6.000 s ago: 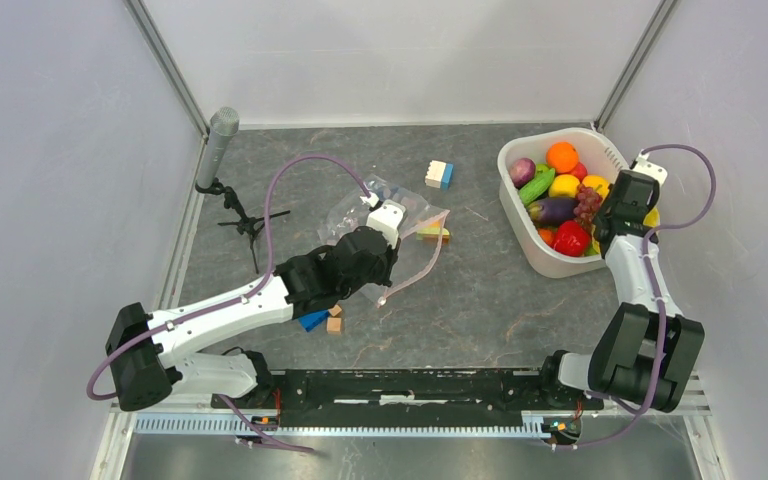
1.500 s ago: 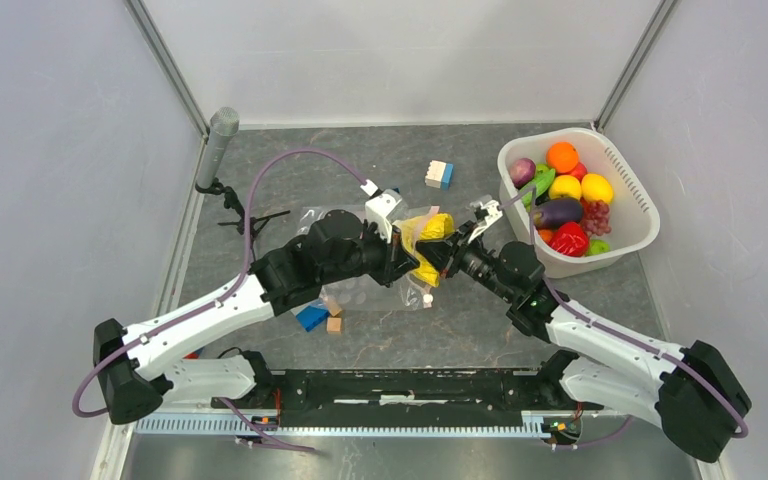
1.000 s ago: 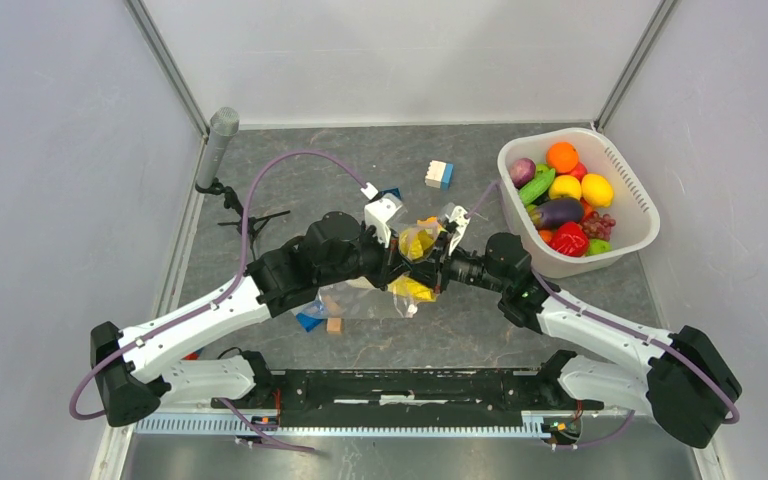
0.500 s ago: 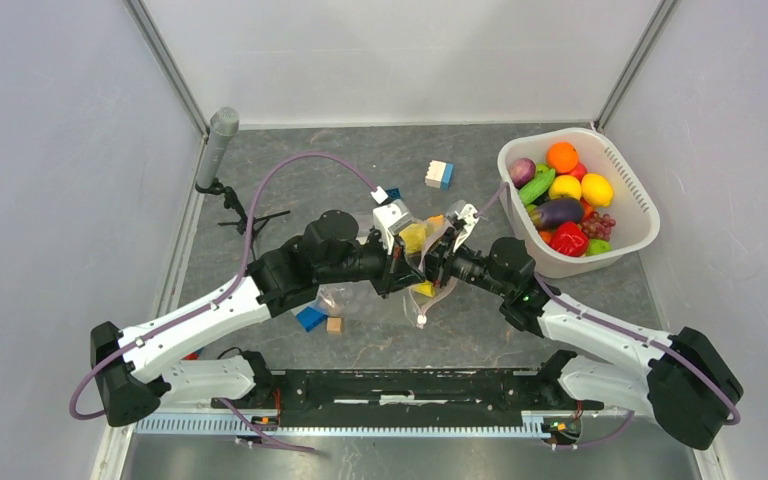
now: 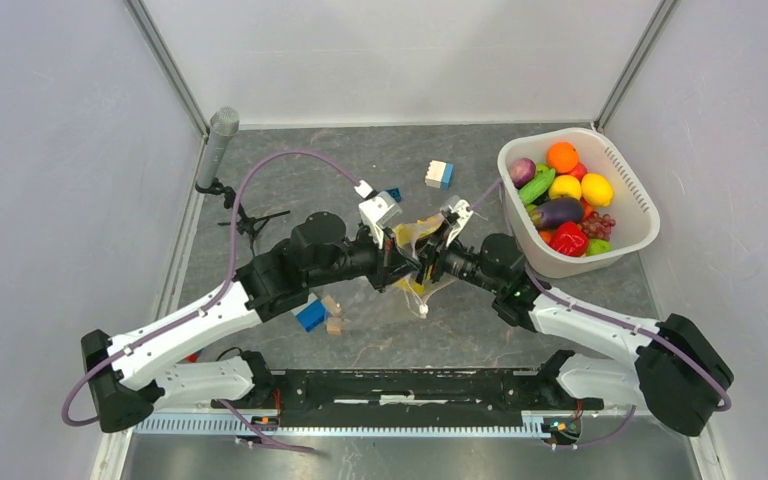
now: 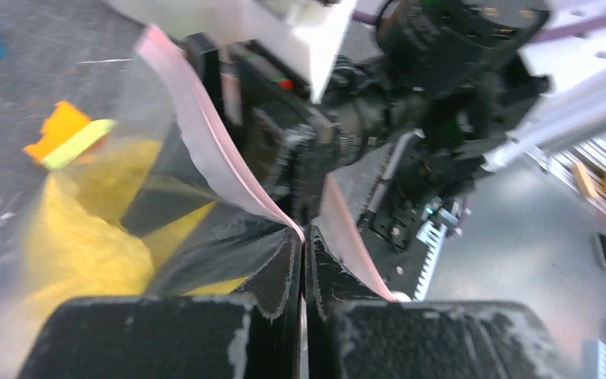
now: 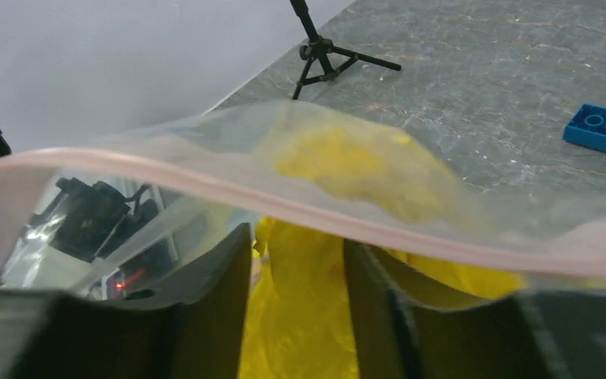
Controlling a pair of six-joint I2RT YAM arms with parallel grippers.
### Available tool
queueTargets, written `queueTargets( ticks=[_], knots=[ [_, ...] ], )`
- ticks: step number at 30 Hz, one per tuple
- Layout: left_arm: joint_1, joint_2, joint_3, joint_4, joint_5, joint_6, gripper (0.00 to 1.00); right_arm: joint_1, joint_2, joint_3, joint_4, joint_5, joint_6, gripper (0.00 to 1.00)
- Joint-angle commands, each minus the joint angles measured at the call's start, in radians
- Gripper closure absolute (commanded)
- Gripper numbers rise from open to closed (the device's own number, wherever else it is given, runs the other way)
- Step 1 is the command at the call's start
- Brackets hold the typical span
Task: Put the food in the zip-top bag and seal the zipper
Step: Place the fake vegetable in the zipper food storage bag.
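Note:
The clear zip-top bag (image 5: 415, 262) hangs between both grippers above the table's middle. My left gripper (image 5: 392, 264) is shut on its pink zipper (image 6: 205, 142), pinched at the fingertips (image 6: 304, 241). My right gripper (image 5: 428, 262) reaches in through the bag's mouth, under the zipper (image 7: 323, 213). Its jaws stand apart (image 7: 297, 257), and a yellow food piece (image 7: 300, 324) lies in the gap between them. That yellow food (image 5: 407, 238) also shows through the plastic in the left wrist view (image 6: 71, 245). More food (image 5: 565, 200) fills the basket.
The white basket (image 5: 628, 175) stands at the back right. A white-and-blue block (image 5: 439, 174) lies behind the bag. A blue block (image 5: 310, 316) and tan blocks (image 5: 333, 306) lie under the left arm. A microphone on a tripod (image 5: 235, 212) stands at the left.
The right gripper's jaws have parted inside the bag. The right gripper has moved well left, from the basket to the bag. The left grip on the zipper is unchanged.

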Motion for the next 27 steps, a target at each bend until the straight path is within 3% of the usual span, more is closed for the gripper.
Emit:
queueTargets(
  ticks=[1,3,6,10,15,20,27],
  knots=[
    [-0.001,-0.050,0.005,-0.022,-0.262,-0.069,0.98,-0.002,-0.045,0.134,-0.172,-0.012,-0.067,0.43],
    [0.017,-0.055,0.012,-0.048,-0.335,-0.094,0.98,-0.002,-0.059,0.190,-0.265,-0.050,-0.104,0.32],
    [0.065,-0.048,0.020,-0.075,-0.357,-0.137,0.98,-0.002,-0.089,0.269,-0.406,-0.014,-0.152,0.25],
    [0.121,-0.035,0.013,-0.080,-0.358,-0.169,0.98,-0.002,-0.138,0.327,-0.539,-0.009,-0.200,0.23],
    [0.145,-0.008,0.026,-0.067,-0.320,-0.165,0.98,-0.002,-0.281,0.267,-0.551,0.006,-0.201,0.23],
    [0.148,0.045,0.062,-0.047,-0.225,-0.133,0.98,-0.002,-0.359,0.217,-0.703,0.399,-0.083,0.23],
    [0.149,0.108,0.177,-0.112,-0.122,-0.020,0.98,-0.003,-0.252,0.213,-0.744,0.502,0.036,0.21]
  ],
)
